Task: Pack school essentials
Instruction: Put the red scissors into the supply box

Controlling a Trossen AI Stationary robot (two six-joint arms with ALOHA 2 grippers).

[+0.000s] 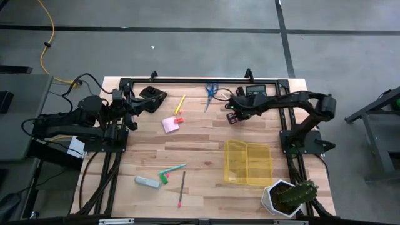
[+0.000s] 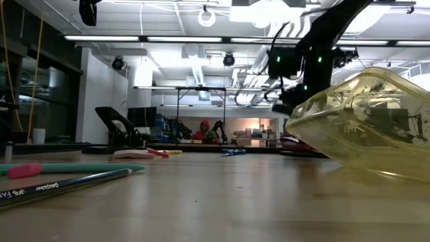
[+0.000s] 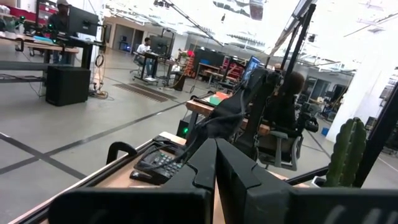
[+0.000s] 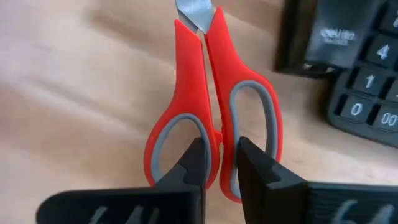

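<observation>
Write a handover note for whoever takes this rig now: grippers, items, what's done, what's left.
Right gripper: shut, empty, just above the red-handled scissors, which lie on the table beside the calculator.
Left gripper: shut, empty, at the table's left side.
Yellow case: open, nothing in it.
Loose on the table: blue-handled scissors, yellow marker, pink sticky-note pad, teal pen, green eraser, pencil.
Done: nothing packed.
Left: every item, probably red-handled scissors first.

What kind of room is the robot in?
Probably a big robotics lab or workshop. Beyond the wooden table are workbenches with screens, people at desks, and ceiling strip lights.
</observation>
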